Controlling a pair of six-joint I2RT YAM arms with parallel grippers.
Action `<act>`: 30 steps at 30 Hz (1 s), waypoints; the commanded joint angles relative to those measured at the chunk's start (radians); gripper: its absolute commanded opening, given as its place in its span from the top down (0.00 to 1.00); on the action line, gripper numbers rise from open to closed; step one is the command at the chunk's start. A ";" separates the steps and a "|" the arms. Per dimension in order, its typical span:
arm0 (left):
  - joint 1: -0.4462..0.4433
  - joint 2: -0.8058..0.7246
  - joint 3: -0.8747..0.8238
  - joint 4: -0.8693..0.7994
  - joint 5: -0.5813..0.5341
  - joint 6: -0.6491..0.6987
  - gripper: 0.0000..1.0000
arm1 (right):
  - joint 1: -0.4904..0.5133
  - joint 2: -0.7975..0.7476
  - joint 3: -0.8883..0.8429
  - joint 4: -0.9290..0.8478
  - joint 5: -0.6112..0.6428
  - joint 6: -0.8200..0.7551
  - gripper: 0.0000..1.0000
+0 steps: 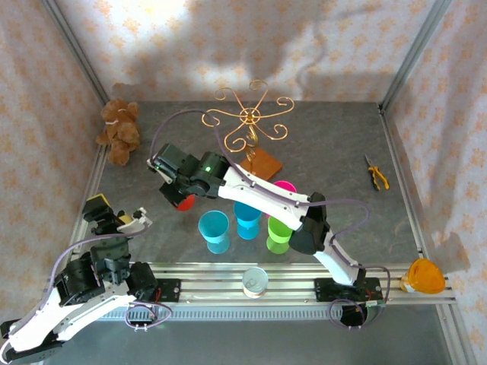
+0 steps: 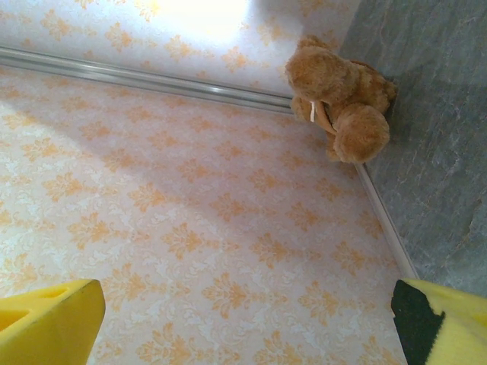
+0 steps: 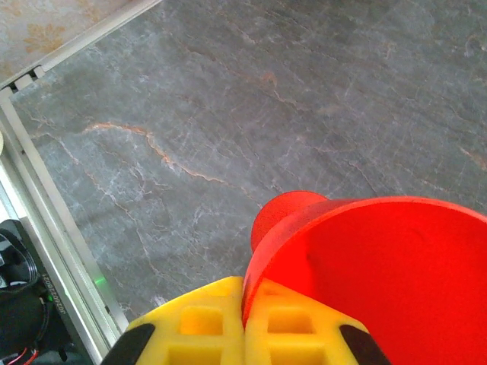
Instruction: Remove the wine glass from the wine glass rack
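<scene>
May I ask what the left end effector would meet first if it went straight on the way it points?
Probably the patterned wall, though depth is unclear; the open left end effector faces it, with the teddy bear off to one side.

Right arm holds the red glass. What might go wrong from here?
1. The right gripper has its jaws on just the rim of the red wine glass; it may slip, or roll if set down tilted.
2. The right arm stretches above the pink cup and green cup; pulling back low might topple them.
</scene>
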 commanded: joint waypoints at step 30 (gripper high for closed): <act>-0.006 -0.009 0.027 0.026 -0.032 0.019 0.01 | 0.010 0.061 -0.041 -0.032 0.116 0.117 1.00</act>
